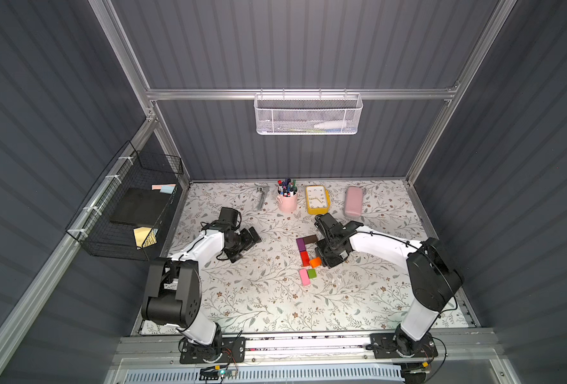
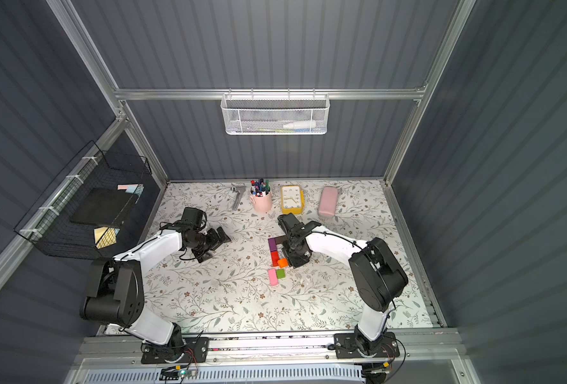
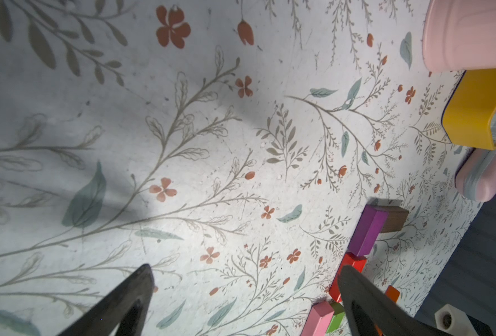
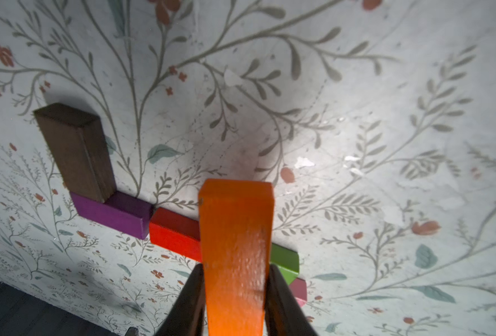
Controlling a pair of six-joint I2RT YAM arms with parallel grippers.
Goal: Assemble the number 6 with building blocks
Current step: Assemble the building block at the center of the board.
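Note:
In both top views, a dark brown block (image 1: 310, 239), a purple block (image 1: 301, 244) and a red block (image 1: 304, 257) lie joined edge to edge as the upper part of the number 6. My right gripper (image 4: 235, 269) is shut on the orange block (image 4: 235, 232), holding it just above the mat beside the red block (image 4: 174, 232). The orange block (image 1: 316, 262) pokes out from under that gripper (image 1: 323, 261). A pink block (image 1: 304, 277) and a green cube (image 1: 312, 273) touch each other nearer the front. My left gripper (image 3: 245, 267) stands open and empty, left of the blocks.
Along the back of the floral mat stand a metal tool (image 1: 261, 198), a pink cup of pens (image 1: 287, 201), a yellow clock (image 1: 317, 199) and a pale pink case (image 1: 353, 201). A black wire basket (image 1: 126, 212) hangs on the left wall, a white mesh basket (image 1: 308, 114) on the back rail.

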